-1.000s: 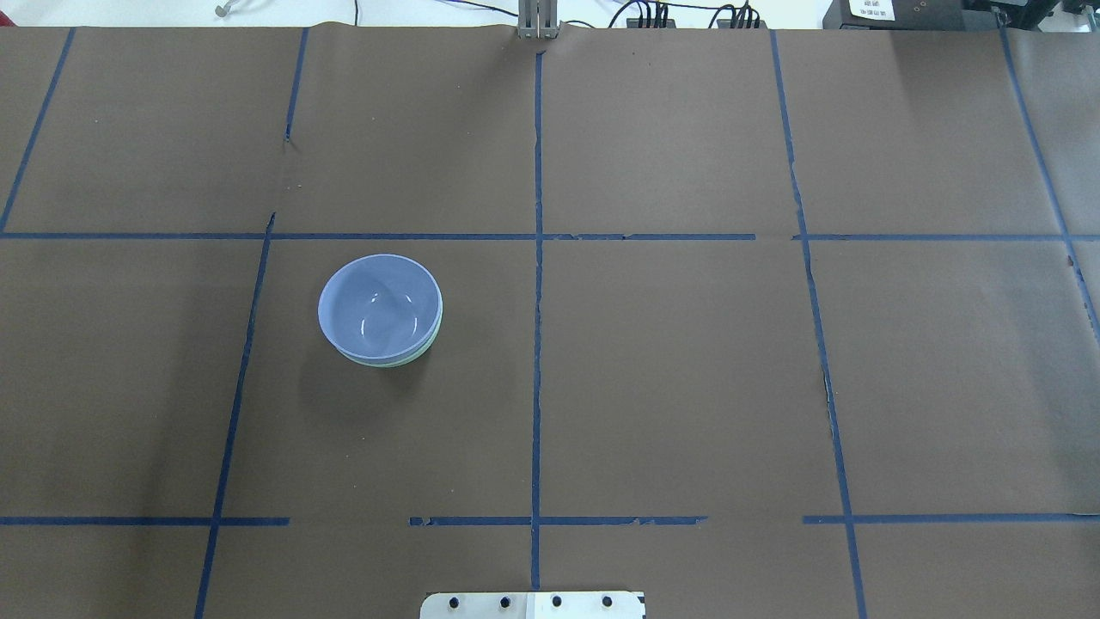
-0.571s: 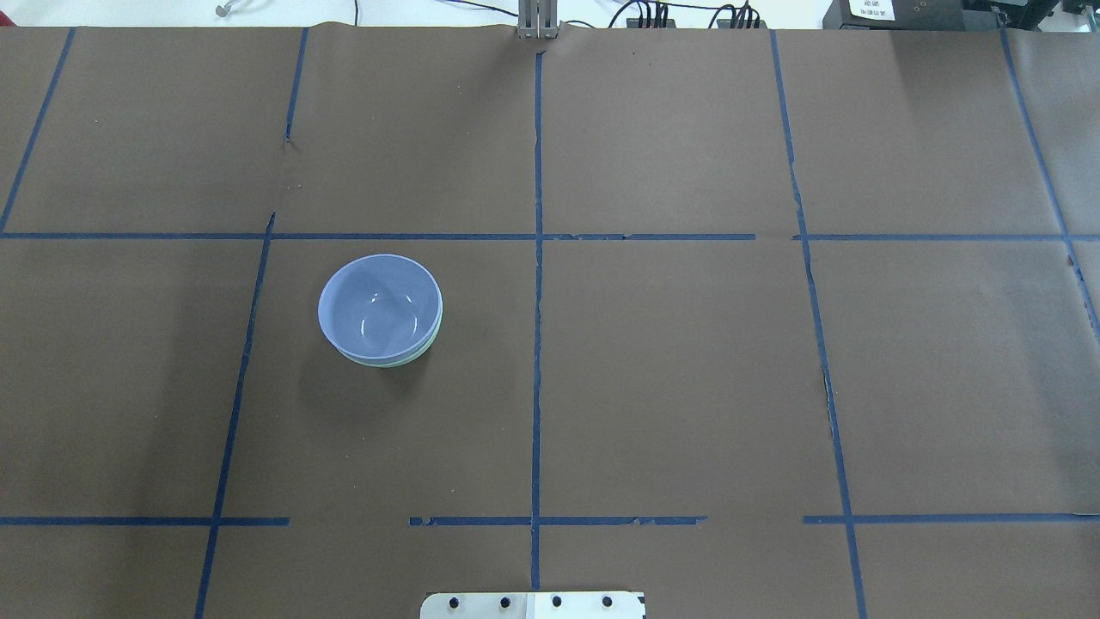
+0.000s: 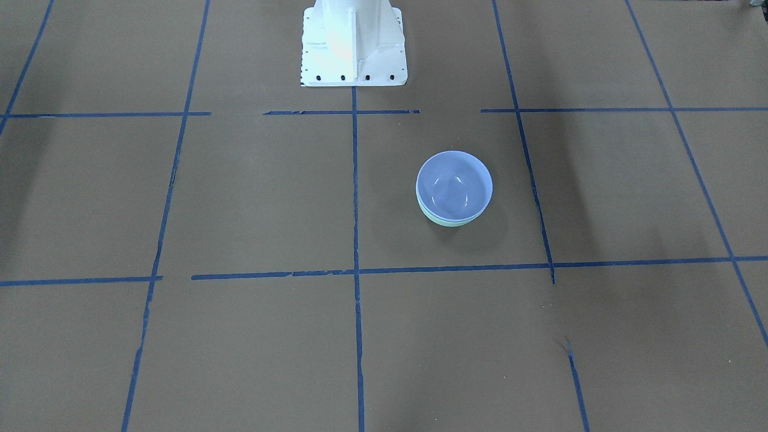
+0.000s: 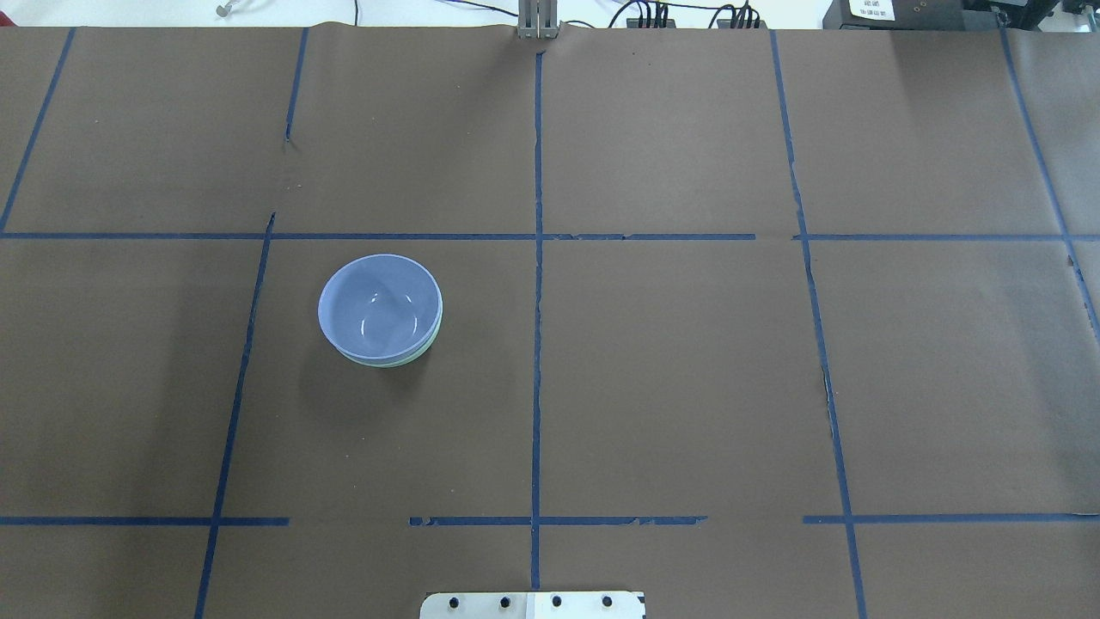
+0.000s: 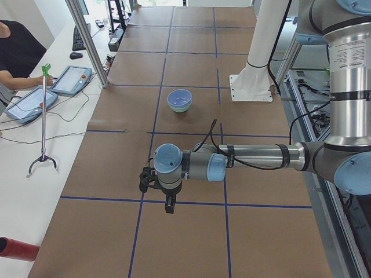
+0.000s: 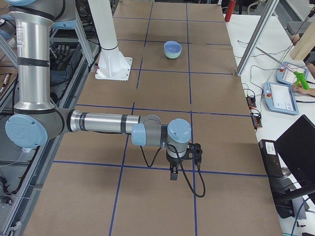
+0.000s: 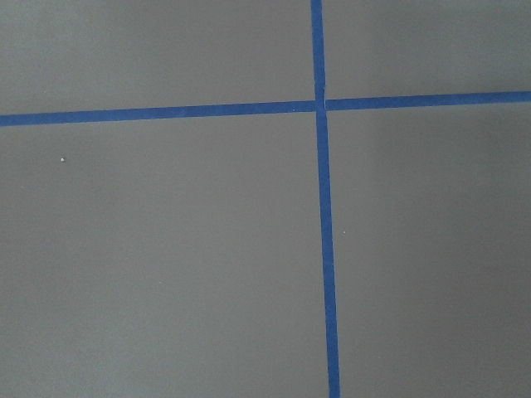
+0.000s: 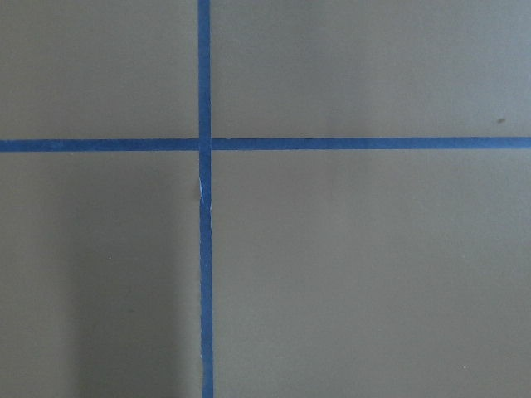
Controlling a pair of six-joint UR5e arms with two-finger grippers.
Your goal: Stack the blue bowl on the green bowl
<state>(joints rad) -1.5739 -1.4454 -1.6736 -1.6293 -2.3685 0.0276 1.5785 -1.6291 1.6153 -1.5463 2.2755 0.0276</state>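
The blue bowl sits nested in the green bowl, so the left gripper and right gripper hover far off; I cannot tell their finger gaps.

You have two bowls, one blue bowl and one green bowl, and two robot arms, the left arm and the right arm.

Your robot's left arm and right arm are silver tubes with pale blue joint caps and thin black cables, each on its own mount.
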